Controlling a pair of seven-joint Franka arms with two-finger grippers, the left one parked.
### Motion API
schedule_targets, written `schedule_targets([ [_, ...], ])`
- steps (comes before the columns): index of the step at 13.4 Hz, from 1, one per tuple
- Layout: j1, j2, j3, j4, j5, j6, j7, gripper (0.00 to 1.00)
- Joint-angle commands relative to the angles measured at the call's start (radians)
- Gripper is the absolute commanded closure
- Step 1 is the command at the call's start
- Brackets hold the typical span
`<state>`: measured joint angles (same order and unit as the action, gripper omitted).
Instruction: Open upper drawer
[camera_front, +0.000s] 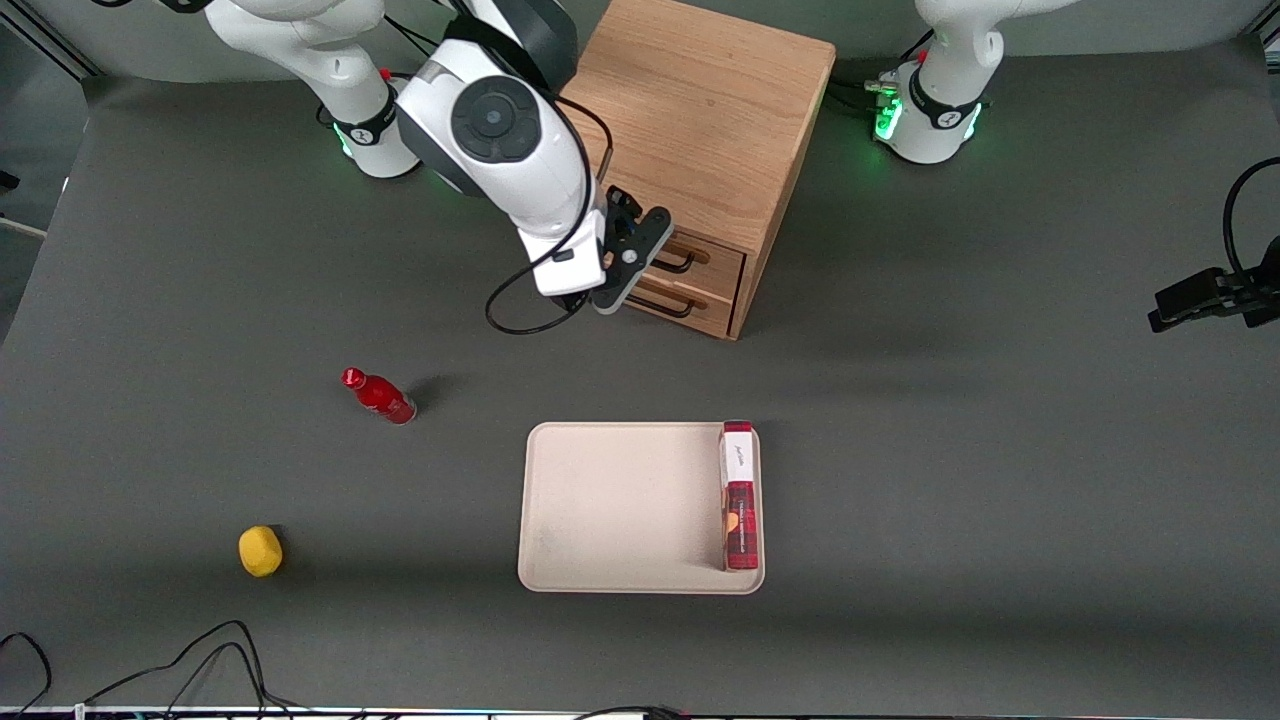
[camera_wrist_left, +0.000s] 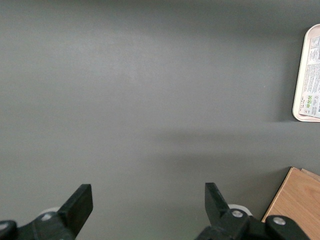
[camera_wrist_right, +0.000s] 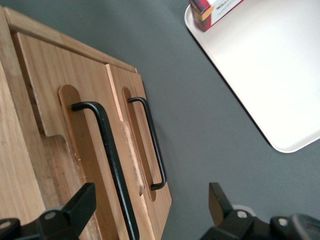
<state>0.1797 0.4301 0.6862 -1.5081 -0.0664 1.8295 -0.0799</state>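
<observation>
your gripper (camera_front: 640, 262) hangs just in front of the cabinet (camera_front: 700, 110), level with its drawer fronts, with the fingers (camera_wrist_right: 80, 205) spread wide and nothing between them. the upper drawer (camera_wrist_right: 60, 115) sits at the top of that cabinet, and its black bar handle (camera_wrist_right: 107, 155) runs close past one finger in the right wrist view, not yet straddled as far as you can see. the drawer looks shut or very nearly so; no tray interior shows. the lower drawer (camera_wrist_right: 142, 145) lies right beside it with an identical handle, so mind which bar you take. by my reckoning you are at the end of the approach: closing on the handle and the whole pull remain. nearer the front camera sit a tray (camera_front: 610, 500) holding a red box (camera_front: 740, 500), a red bottle (camera_front: 380, 396) and a yellow object (camera_front: 260, 551).
</observation>
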Motion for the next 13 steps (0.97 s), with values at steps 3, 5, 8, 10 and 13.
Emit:
schedule_targets([
  [3,0.014,0.006,-0.008,-0.012,-0.033,-0.007,-0.026,0.00],
  [5,0.015,0.007,-0.010,-0.021,-0.035,-0.003,-0.027,0.00],
  [8,0.021,0.012,-0.008,-0.030,-0.059,0.004,-0.027,0.00],
  [10,0.021,0.015,-0.008,-0.032,-0.059,0.005,-0.027,0.00],
  [13,0.023,0.026,-0.008,-0.032,-0.059,0.024,-0.027,0.00],
])
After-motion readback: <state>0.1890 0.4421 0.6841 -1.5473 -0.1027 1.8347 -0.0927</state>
